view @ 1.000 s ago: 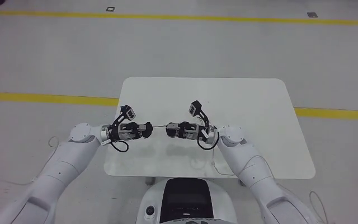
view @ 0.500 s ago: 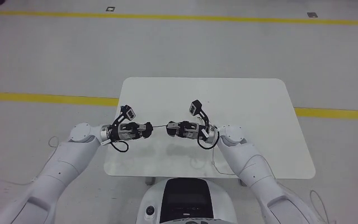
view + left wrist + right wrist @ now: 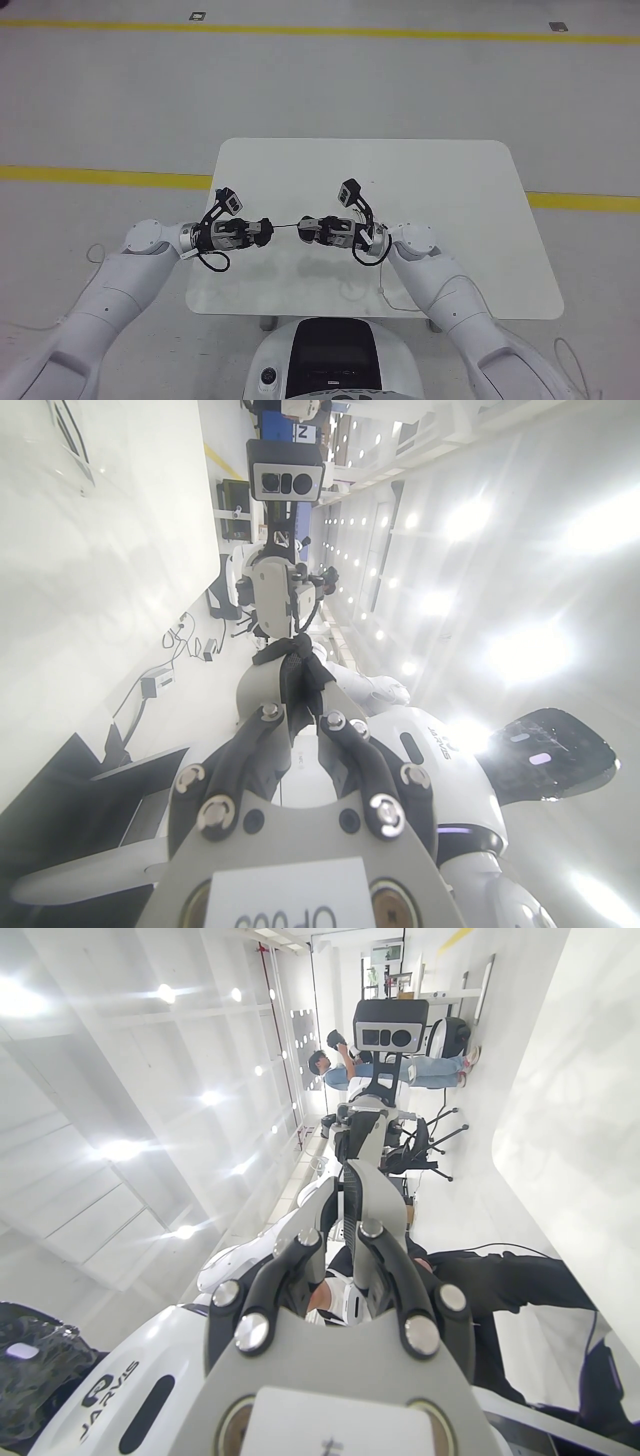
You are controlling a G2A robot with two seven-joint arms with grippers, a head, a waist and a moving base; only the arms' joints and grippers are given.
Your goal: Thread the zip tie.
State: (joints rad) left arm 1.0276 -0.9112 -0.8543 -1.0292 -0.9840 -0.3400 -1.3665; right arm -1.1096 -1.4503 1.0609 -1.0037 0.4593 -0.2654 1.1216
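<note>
A thin dark zip tie (image 3: 285, 226) spans the short gap between my two grippers, held in the air above the front part of the white table (image 3: 420, 180). My left gripper (image 3: 268, 229) is shut on one end. In the left wrist view the black strap (image 3: 299, 657) sticks out past the pinched fingertips (image 3: 320, 695). My right gripper (image 3: 302, 231) faces it from the other side and is shut on the other end. The right wrist view has its fingers (image 3: 352, 1198) pressed together; the tie itself is hidden between them.
The two grippers point at each other, almost tip to tip, near the table's front left. A thin white cable (image 3: 384, 290) hangs by the right arm near the table's front edge. The table's bare surface stretches back and to the right.
</note>
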